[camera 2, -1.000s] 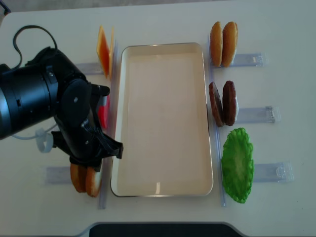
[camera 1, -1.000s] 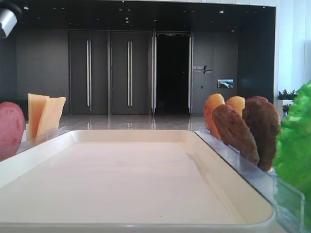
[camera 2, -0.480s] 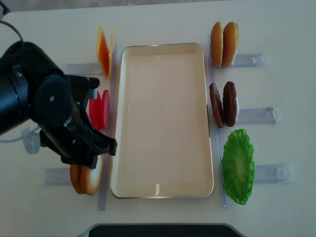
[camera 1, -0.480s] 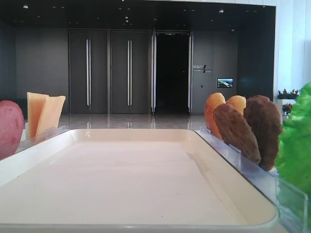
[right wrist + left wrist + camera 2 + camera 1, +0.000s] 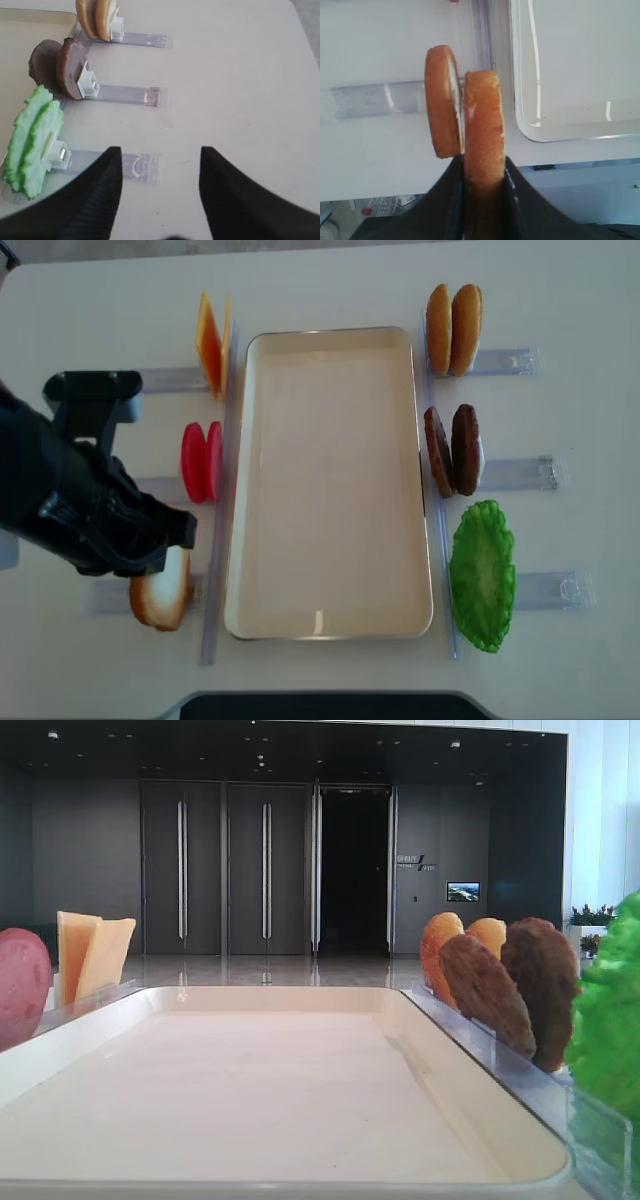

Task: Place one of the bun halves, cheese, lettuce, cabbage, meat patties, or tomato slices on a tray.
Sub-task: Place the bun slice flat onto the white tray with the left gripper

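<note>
In the left wrist view my left gripper (image 5: pixel 484 162) is shut on the golden-brown rim of one of the bun halves (image 5: pixel 484 125), held on edge. A second bun half (image 5: pixel 442 100) stands against it on a clear rack. From overhead the left arm (image 5: pixel 85 505) covers the grip, and the bun half (image 5: pixel 160 592) shows just left of the cream tray (image 5: pixel 330 480), which has nothing on it. My right gripper (image 5: pixel 160 155) hangs open over bare table near the lettuce (image 5: pixel 32 140) and the meat patties (image 5: pixel 57 70).
Left of the tray stand cheese (image 5: pixel 212 345) and tomato slices (image 5: pixel 202 462). On its right stand orange-golden rounded pieces (image 5: pixel 453 315), patties (image 5: pixel 452 450) and lettuce (image 5: pixel 482 575). All sit on clear racks (image 5: pixel 515 472). The table's front edge runs close below the tray.
The left arm has swung left, away from the tray's edge, and now uncovers the tomato slices. Its gripper stays shut on the bun half. The right side has not moved.
</note>
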Robot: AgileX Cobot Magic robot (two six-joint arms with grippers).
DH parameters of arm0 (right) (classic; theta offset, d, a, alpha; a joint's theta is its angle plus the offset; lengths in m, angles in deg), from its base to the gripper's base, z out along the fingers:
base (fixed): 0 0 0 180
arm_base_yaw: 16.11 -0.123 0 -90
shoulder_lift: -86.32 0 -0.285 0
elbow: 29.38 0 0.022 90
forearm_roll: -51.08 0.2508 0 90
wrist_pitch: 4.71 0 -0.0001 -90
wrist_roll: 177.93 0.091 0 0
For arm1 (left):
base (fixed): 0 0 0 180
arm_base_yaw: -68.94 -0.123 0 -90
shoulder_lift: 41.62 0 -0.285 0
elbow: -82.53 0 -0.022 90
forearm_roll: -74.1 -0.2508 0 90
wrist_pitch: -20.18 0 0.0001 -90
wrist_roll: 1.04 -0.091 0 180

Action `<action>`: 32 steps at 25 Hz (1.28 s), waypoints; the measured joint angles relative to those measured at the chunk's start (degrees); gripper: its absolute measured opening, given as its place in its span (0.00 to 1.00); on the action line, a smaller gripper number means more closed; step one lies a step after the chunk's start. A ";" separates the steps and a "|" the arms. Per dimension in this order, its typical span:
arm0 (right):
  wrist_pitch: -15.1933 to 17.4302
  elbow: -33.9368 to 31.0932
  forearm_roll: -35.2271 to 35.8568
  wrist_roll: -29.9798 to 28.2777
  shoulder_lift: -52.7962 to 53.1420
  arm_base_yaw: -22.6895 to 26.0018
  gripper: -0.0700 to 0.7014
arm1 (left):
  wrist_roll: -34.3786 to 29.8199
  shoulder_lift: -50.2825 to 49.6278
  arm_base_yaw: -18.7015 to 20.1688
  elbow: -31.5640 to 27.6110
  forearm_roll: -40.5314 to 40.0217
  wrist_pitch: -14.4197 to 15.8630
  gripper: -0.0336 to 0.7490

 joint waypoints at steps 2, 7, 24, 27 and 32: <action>0.00 0.00 -0.01 0.00 0.00 0.00 0.57 | 0.18 1.58 0.00 0.00 -0.06 0.76 0.21; 0.00 0.00 -0.01 0.00 0.00 0.00 0.57 | 0.42 3.56 0.00 0.00 -0.24 1.03 0.21; 0.00 0.00 -0.01 0.00 0.00 0.00 0.57 | 2.75 3.60 0.00 0.00 1.02 -8.91 0.21; 0.00 0.00 -0.01 0.00 0.00 0.00 0.57 | 2.75 3.60 0.00 0.00 1.24 -9.32 0.21; 0.00 0.00 -0.01 0.00 0.00 0.00 0.57 | 2.75 3.60 0.00 0.00 1.28 -9.77 0.20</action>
